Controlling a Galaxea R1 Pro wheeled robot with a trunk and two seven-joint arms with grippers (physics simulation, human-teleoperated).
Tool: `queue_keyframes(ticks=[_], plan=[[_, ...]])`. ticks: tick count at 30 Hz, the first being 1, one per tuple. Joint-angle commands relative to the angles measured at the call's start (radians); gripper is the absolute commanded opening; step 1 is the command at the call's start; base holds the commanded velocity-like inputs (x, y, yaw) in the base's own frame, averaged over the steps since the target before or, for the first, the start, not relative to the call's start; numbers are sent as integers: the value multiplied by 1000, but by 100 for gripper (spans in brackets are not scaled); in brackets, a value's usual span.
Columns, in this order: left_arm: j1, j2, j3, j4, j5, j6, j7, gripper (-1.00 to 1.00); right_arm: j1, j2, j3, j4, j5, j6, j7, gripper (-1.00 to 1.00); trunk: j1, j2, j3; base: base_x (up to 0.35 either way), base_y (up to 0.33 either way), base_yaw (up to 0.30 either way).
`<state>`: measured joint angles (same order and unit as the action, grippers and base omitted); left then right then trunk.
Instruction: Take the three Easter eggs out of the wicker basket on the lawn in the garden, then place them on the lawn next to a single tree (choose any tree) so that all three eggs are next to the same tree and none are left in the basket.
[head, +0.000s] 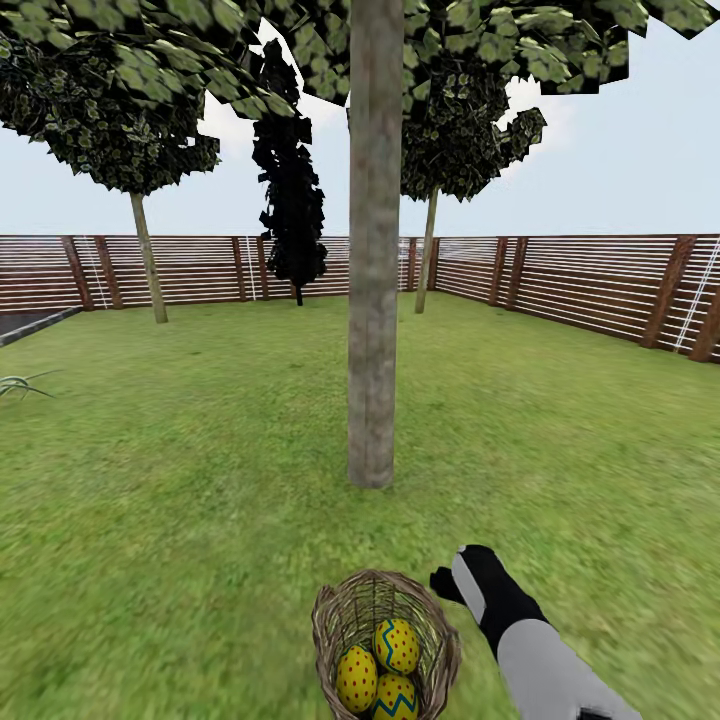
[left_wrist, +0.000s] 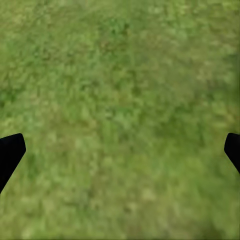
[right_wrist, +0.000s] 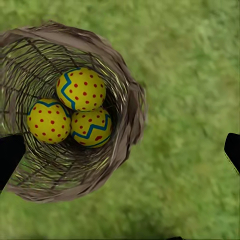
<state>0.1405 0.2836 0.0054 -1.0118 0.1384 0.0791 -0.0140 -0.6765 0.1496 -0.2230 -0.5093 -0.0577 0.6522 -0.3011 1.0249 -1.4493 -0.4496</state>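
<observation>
Mottled green lawn (head: 180, 470) runs back to a slatted fence (head: 590, 285), with the grey-brown tree (head: 374, 300) rising mid-yard, its canopy cut off above. Nearer than the trunk sits the wicker basket (head: 385, 640), its near rim cropped, holding all three Easter eggs (right_wrist: 75, 111). Just beside the basket hovers the right gripper (right_wrist: 120, 150), jaws spread wide and empty. Over blurred bare grass, the left gripper (left_wrist: 120, 150) is equally agape, only its dark fingertips (left_wrist: 10, 152) visible.
</observation>
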Motion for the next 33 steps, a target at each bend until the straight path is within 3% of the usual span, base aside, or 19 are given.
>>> queue_keyframes(ticks=[1,5,10,33], plan=[[1,0,1,-3,10,7,-1,100,-13,-2,-4,23,-6,-9,-6,100,4,-8,-4,0,0,0],[1,0,1,-10,10,9,0,100,-47,-15,-5,94,-5,-52,-7,100,19,-36,-17,0,0,0],[1,0,1,-14,10,12,0,100,-57,-25,-7,115,-6,-64,-7,100,38,-71,-32,0,0,0],[1,0,1,-52,10,45,1,100,-60,-26,-6,153,-9,-69,-7,100,127,-232,-104,0,0,0]])
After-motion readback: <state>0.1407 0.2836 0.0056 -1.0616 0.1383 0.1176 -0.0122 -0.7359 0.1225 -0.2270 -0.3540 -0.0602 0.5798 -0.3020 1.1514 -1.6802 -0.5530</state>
